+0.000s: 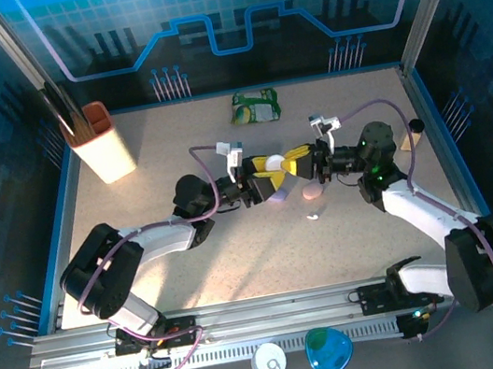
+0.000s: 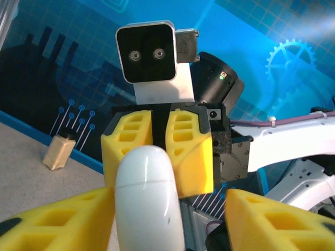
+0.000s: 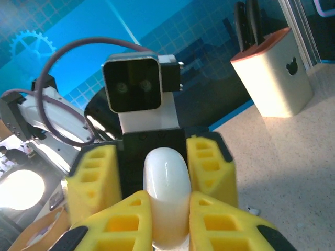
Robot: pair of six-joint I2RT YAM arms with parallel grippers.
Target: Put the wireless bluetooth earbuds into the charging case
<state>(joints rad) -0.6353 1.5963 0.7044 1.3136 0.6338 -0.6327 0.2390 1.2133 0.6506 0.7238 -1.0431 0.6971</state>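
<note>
Top view: both arms meet over the middle of the worktop point(image 1: 241, 263), and the white case point(image 1: 275, 166) is held up between them. My right hand point(image 1: 298, 162) comes at it from one end and my left hand point(image 1: 264, 174) from the opposite end. On the worktop just beside the white case, toward the arm bases, lie a lilac piece point(image 1: 277, 197) and a pinkish piece point(image 1: 311, 192). They are too small for me to say whether they are buds or cases. A little farther from the white case, also toward the bases, lies a tiny white earbud point(image 1: 312, 218).

Left wrist view: my left hand's own fingers point(image 2: 63, 219) stand wide apart on either side of the white case. One is close against it and the other is well clear, so this hand grips nothing. The seam around the case looks closed.

Right wrist view: my right hand's fingers point(image 3: 118, 222) press on both flanks of the white case, so this hand is clamped on it. Beyond it, the left hand's fingers stand spread beside the case.

I judge the task barely begun. The case is in hand but looks shut, and no bud is in it. Opening the lid, picking up an earbud and seating it are all left to do.
</note>
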